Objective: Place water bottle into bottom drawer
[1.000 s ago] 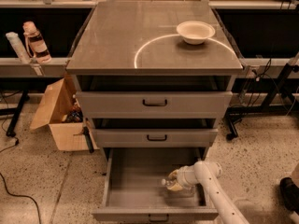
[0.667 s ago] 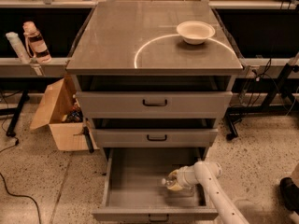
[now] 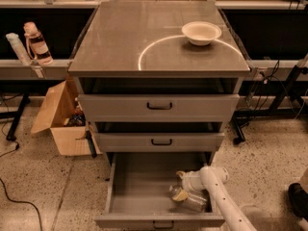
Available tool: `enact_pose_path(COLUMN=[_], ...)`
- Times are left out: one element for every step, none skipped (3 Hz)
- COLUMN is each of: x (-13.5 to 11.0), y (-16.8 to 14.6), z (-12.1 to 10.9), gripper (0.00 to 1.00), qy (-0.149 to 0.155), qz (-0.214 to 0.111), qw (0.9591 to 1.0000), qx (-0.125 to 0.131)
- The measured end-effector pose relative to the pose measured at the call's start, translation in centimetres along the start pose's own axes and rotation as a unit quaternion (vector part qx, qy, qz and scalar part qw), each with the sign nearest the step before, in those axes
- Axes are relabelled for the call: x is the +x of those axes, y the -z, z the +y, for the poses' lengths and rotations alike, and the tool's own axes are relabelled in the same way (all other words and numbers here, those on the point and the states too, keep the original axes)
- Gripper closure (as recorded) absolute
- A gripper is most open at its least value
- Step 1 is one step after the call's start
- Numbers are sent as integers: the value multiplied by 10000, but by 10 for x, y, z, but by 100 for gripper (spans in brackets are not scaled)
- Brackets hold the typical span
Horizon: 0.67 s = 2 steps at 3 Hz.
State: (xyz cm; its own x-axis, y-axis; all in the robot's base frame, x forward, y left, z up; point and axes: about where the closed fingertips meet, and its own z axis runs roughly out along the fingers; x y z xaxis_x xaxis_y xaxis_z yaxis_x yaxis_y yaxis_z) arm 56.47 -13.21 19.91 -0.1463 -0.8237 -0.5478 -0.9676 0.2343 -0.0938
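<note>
Landmark: the bottom drawer (image 3: 137, 189), lowest of three grey ones, stands pulled well out; the left half of its plain floor is bare.
Water bottle: the water bottle (image 3: 193, 200) lies on its side inside the bottom drawer, in the right front part, near the front wall.
Gripper: the gripper (image 3: 180, 191) is down inside the drawer, right of its middle, at the bottle's left end. Its white arm reaches in over the drawer's right front corner.
Grip: the gripper is open and has let go of the bottle; the two are touching or just beside each other.
Step in hand: by my judgement the setting-down, since the bottle seems to rest on the drawer floor and the task looks nearly done.
Handling: likely light and thin-walled, so it dents under a hard squeeze. It is smooth and round, so it may roll on the metal floor, but it is not fragile.
Where to hold: across the body at the label band, where a crinkled bottle is stiffest; the cap end is narrow and would slip.
Risk: a rising gripper could drag or nudge the bottle toward the front wall.
Other things: a bowl (image 3: 201, 32) sits on the cabinet top above the drawer, and a pink-capped bottle (image 3: 37, 43) stands well apart, up and left of it.
</note>
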Motion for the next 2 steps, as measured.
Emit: enact_pose_path(x=[0, 0], y=[0, 0], z=[0, 0], gripper=[0, 0], qy=[0, 0], qz=[0, 0], qw=[10000, 10000], qx=[0, -1])
